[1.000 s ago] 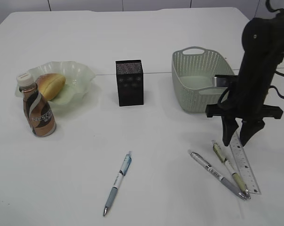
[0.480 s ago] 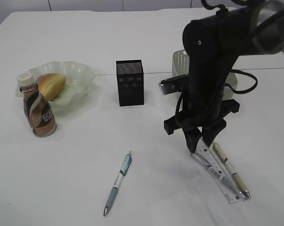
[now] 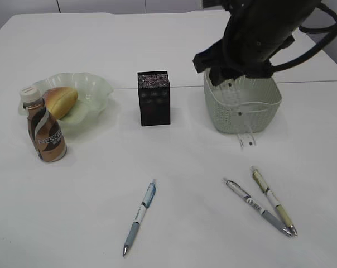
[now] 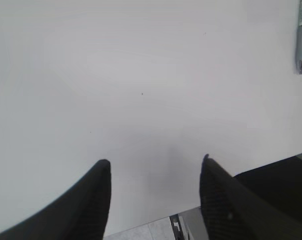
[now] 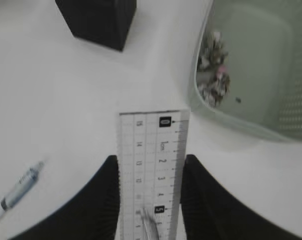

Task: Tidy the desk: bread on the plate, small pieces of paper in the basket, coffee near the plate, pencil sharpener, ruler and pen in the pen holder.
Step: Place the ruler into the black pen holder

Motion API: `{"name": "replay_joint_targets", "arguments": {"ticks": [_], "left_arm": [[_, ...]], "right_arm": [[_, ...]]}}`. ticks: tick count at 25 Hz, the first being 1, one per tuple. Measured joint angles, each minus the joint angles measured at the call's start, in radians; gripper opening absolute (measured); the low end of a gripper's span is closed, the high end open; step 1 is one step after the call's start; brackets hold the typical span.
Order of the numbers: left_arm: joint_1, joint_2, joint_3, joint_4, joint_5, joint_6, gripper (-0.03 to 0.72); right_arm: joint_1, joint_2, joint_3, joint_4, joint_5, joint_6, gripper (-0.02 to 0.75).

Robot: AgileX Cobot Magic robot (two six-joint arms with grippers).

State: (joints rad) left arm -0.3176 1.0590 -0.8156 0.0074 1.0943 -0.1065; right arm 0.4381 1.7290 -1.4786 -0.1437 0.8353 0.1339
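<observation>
Your right gripper (image 5: 150,200) is pinching the ruler (image 5: 152,165) across its width, one finger on each long edge. The ruler sticks out ahead of the fingers and hangs in the air, with its tip showing low in front of the basket (image 3: 260,109). The job now is to get it into the pen holder (image 3: 153,97).

The pen holder is the black mesh cup to the left of the basket, well apart from the ruler. Move the ruler over the top of the pen holder first. Stay high, so the tip does not knock the basket wall or the cup's rim.

The cup's mouth is small and the ruler is long. Turn the ruler so its tip points straight down into the cup. Line it up with the middle of the opening, then go down slowly. Let go only when the tip is well inside. If you let go too soon, I think it could tip out or push the light cup over.

Your left gripper (image 4: 156,170) is spread wide with nothing in it. It hangs over bare desk (image 3: 90,190), far from the pen holder.

The bread (image 3: 61,101) is on the plate (image 3: 96,86) and the coffee (image 3: 44,132) stands just beside the plate. Paper balls (image 5: 214,75) lie inside the basket. Three pens (image 3: 139,216) (image 3: 258,206) (image 3: 273,200) lie on the desk in front of the pen holder and basket.
</observation>
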Motion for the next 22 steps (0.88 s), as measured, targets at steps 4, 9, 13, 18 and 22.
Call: {"name": "replay_joint_targets", "arguments": {"ticks": [4,9,13,18,22], "left_arm": [[0.000,0.000,0.000,-0.007,-0.012,0.000,0.416],[0.000,0.000,0.000,-0.013,-0.015,0.000,0.416],[0.000,0.000,0.000,-0.013,-0.016,0.000,0.416],[0.000,0.000,0.000,-0.007,-0.016,0.000,0.416],[0.000,0.000,0.000,-0.007,-0.021,0.000,0.416]], "right_arm": [[0.000,-0.006,0.000,0.000,-0.147,0.000,0.262],[0.000,0.009,0.000,-0.005,-0.381,0.000,0.262],[0.000,0.057,0.000,-0.009,-0.568,0.000,0.262],[0.000,0.124,0.000,-0.013,-0.768,0.002,0.262],[0.000,0.178,0.000,-0.016,-0.934,0.002,0.262]]}}
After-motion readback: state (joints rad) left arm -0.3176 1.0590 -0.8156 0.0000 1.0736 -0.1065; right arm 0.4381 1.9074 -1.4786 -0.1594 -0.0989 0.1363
